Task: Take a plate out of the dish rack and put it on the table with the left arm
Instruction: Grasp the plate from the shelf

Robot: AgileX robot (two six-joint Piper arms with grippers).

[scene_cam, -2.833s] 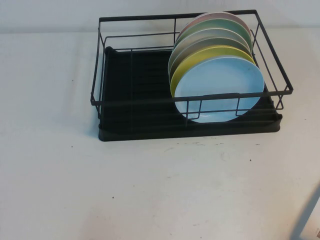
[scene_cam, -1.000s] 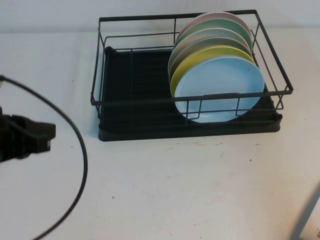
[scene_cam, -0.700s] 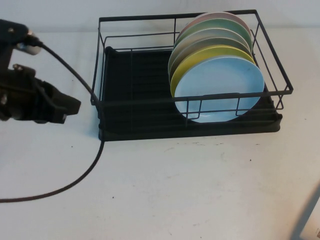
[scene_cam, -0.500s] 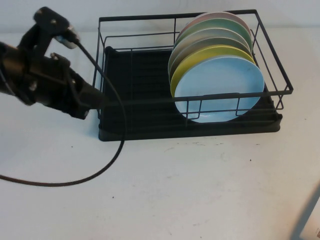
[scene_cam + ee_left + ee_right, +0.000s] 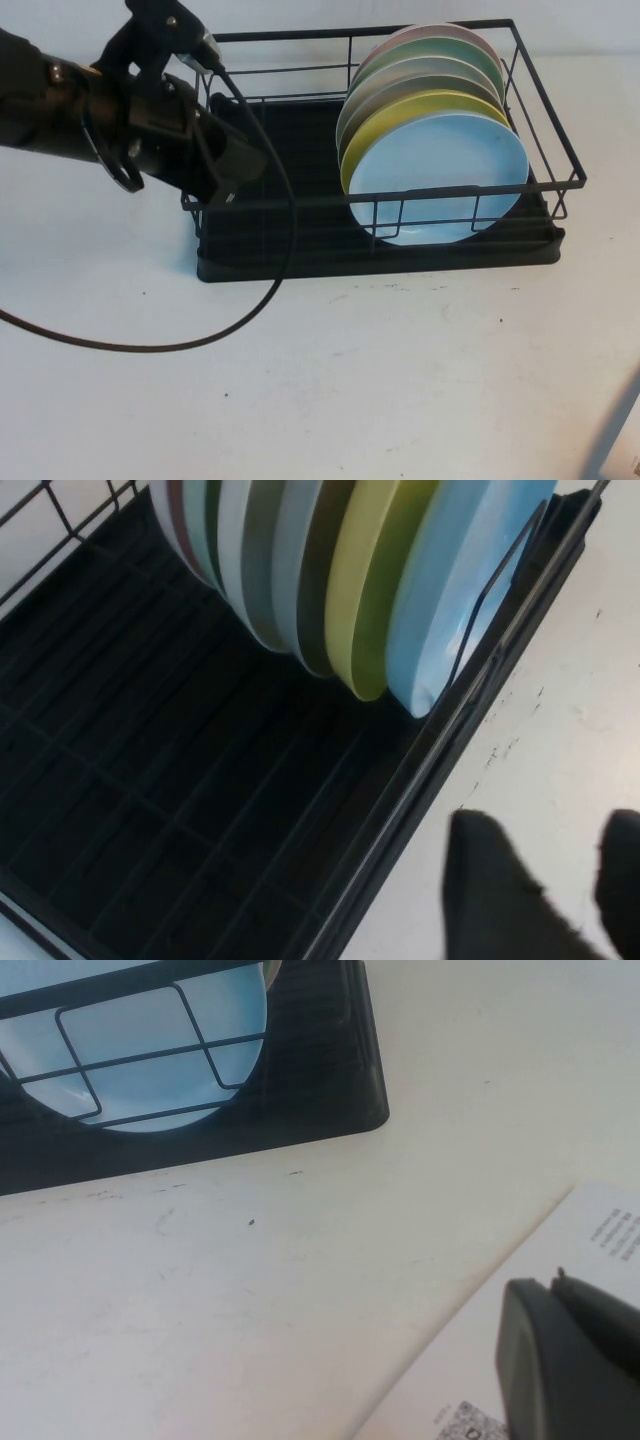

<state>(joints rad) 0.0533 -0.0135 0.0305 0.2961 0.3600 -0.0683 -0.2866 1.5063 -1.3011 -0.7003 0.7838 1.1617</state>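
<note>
Black left gripper, fingers apart, hovers upper left over the dish rack, approaching the plate (right gripper parked, state unclear).

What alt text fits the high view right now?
The left gripper hangs over the left end of the black dish rack, away from the light-blue plate standing frontmost among the plates. The right gripper is out of this view.
</note>
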